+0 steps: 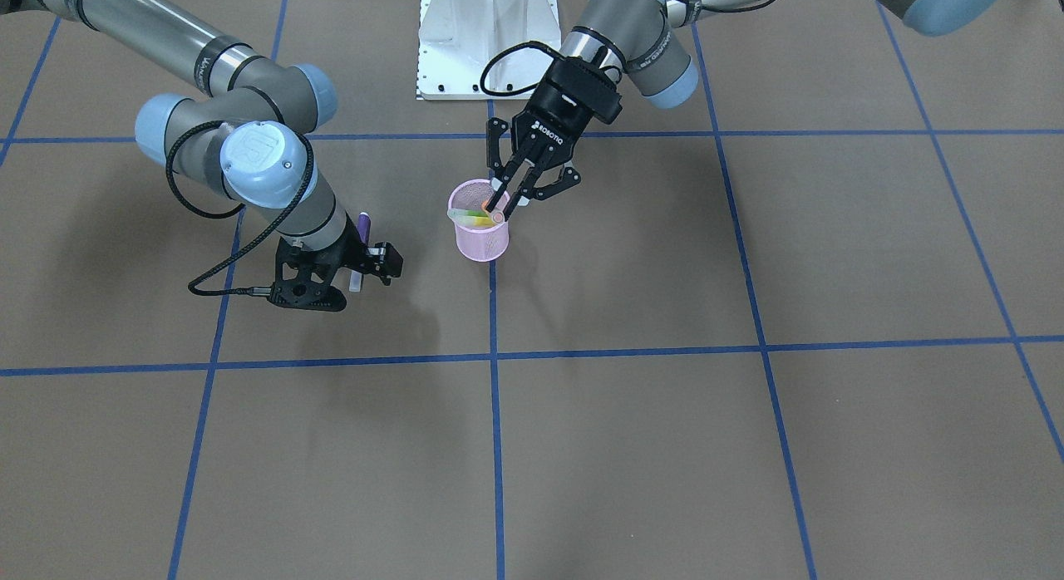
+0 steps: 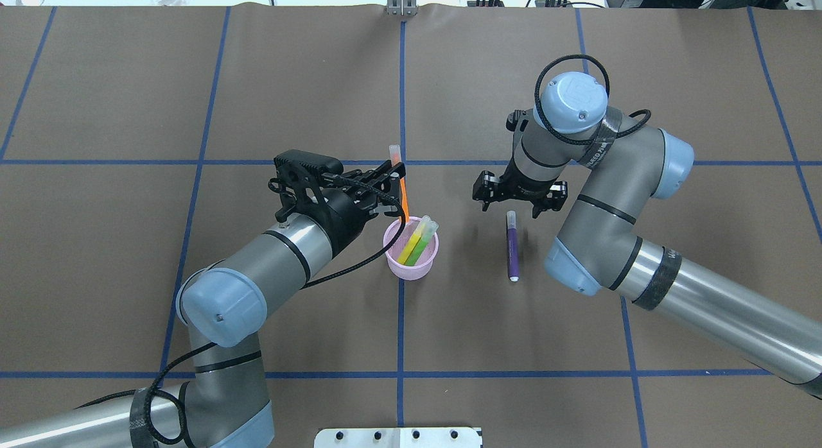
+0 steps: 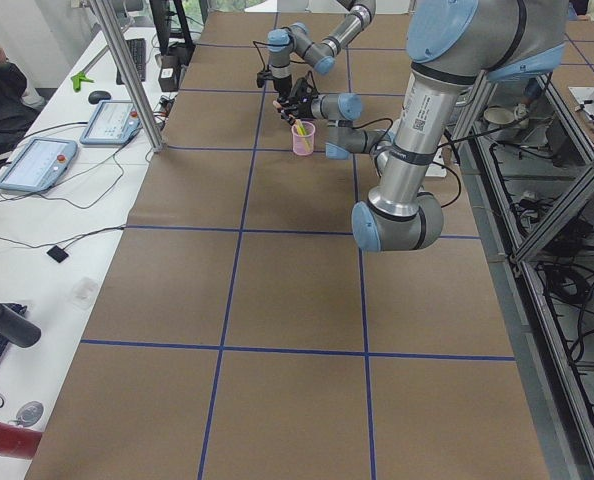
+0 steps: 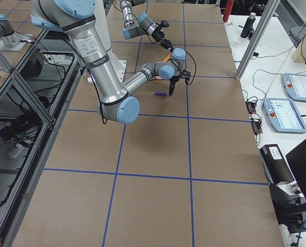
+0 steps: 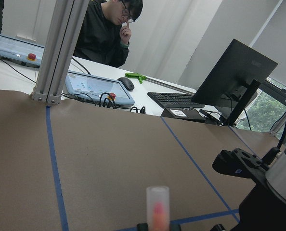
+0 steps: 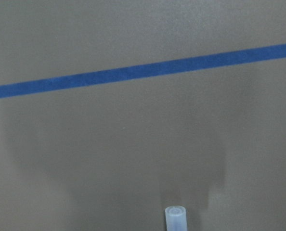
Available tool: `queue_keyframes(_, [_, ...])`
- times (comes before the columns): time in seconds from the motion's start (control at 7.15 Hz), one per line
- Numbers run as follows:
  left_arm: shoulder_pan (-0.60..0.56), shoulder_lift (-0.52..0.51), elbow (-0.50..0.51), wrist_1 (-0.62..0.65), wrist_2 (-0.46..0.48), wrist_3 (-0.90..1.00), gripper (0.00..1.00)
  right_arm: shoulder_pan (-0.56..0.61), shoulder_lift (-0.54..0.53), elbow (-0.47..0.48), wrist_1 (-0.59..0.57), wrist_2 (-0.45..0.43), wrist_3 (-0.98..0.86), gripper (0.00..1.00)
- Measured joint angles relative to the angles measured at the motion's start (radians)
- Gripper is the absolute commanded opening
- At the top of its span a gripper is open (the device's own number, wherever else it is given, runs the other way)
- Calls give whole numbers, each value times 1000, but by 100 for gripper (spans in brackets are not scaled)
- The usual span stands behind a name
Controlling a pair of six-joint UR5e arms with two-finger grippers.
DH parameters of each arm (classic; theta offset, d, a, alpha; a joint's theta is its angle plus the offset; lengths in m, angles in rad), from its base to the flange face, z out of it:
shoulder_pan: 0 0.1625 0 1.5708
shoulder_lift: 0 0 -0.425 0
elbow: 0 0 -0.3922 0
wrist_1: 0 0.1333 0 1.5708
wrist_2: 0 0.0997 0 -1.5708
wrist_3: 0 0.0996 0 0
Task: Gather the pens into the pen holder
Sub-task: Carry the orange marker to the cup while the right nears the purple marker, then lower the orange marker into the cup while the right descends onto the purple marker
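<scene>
One orange pen (image 2: 404,204) near-upright, cap up

A seated operator (image 5: 109,33) beside a monitor (image 5: 234,77) and keyboard (image 5: 174,99).

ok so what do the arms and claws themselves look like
Both the left arm and right arm are silver-grey tubes with pale blue joint caps and dark bands. A black braided cable loops along each wrist. The left claw and right claw are black two-finger linkages; white ROBOTIQ lettering shows on the left one.
</scene>
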Motion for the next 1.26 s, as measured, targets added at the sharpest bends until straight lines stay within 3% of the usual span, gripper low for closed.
queue_keyframes(0.98, [34, 1, 24, 0, -2, 0, 0, -5, -3, -8, 0, -2, 0, 99])
queue_keyframes(1.12, [40, 2, 26, 0, -1, 0, 31, -5, -4, -8, 0, -2, 1, 99])
queue_keyframes(1.26, [45, 2, 28, -1, 0, 0, 97, -5, -3, -8, 0, -2, 0, 99])
